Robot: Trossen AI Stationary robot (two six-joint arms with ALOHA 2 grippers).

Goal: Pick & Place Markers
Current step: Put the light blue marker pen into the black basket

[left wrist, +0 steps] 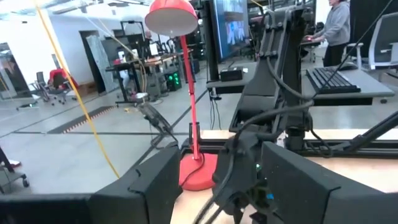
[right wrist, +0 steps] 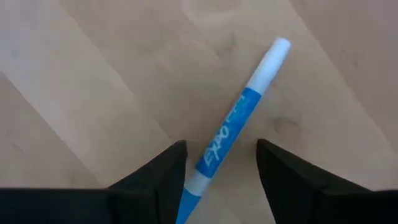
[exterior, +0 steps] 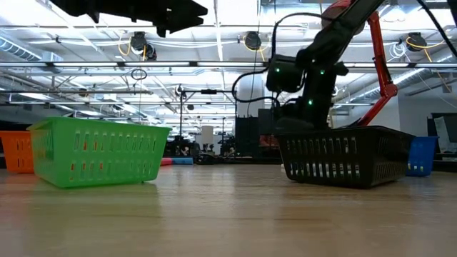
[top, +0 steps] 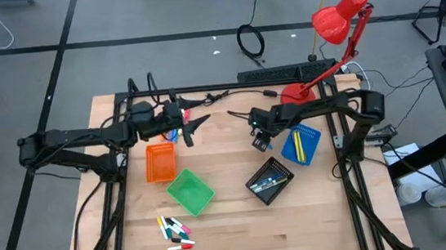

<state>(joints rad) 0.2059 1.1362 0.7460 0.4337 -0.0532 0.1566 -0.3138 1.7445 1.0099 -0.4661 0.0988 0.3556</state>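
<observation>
Mostly the wooden tabletop point(top: 241, 230) shows bare planks. Mesh-walled trays sit on it: orange tray point(top: 159, 161), green tray point(top: 190, 190), black tray point(top: 269, 180), blue tray point(top: 301, 144). Low down, the right gripper point(right wrist: 217, 158) hangs with its jaws apart astride a slim blue-and-white marker point(right wrist: 239, 118), its lower end cut off. Raised, the left gripper point(top: 194, 125) has jaws apart, empty. Small mixed-colour markers point(top: 174, 231) lie near the front edge.

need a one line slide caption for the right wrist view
Right tool open above the wooden table, its two dark fingers straddling a blue and white marker.
</observation>
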